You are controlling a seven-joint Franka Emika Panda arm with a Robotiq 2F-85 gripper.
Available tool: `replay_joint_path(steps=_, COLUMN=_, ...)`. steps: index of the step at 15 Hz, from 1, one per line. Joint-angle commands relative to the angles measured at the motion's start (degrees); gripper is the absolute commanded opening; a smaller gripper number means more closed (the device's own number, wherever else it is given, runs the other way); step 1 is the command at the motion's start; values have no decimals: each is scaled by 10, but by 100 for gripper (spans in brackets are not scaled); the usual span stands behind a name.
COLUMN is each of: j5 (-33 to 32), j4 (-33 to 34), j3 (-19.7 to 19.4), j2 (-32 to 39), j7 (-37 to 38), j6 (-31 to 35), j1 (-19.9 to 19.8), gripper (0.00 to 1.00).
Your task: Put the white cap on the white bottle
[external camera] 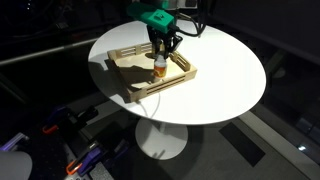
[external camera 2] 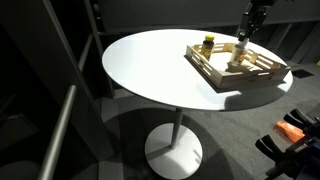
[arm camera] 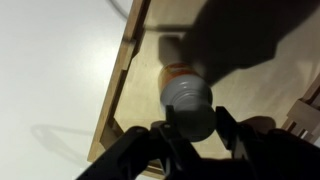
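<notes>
The white bottle (arm camera: 180,78), with its orange-brown label band, stands in the wooden tray (arm camera: 118,85). It also shows in both exterior views (external camera: 159,69) (external camera 2: 237,61). My gripper (arm camera: 194,128) hangs right above the bottle, seen in both exterior views (external camera: 164,47) (external camera 2: 243,38). Its fingers are shut on the white cap (arm camera: 193,118), a small round disc lying in shadow. The cap is at the bottle's neck (arm camera: 186,93). I cannot tell whether cap and neck touch.
The tray (external camera: 150,86) (external camera 2: 216,70) lies on a round white pedestal table (external camera: 220,80) (external camera 2: 150,65). A dark bottle with a yellow cap (external camera 2: 208,44) stands at the tray's far corner. Dark floor and equipment surround the table.
</notes>
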Motion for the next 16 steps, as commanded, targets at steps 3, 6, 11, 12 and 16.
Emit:
replay_joint_path(steps=3, j5=-10, j4=-7, j3=1, j2=1, j7=-8, j6=-4, j1=-4, gripper=31)
replay_joint_path(steps=6, j5=-11, j4=-11, j3=1, j2=2, j7=-7, j6=3, j1=-4, gripper=31)
replay_joint_path(steps=11, j5=-13, j4=-16, j3=1, j2=1, j7=-4, j6=11, j1=-3, gripper=66)
replay_joint_path(steps=12, j5=-13, j4=-19, j3=1, j2=2, j7=-4, j6=12, j1=-3, gripper=72)
replay_joint_path(steps=16, j5=-13, j4=-32, j3=1, j2=3, j7=-4, j6=14, j1=-3, gripper=95)
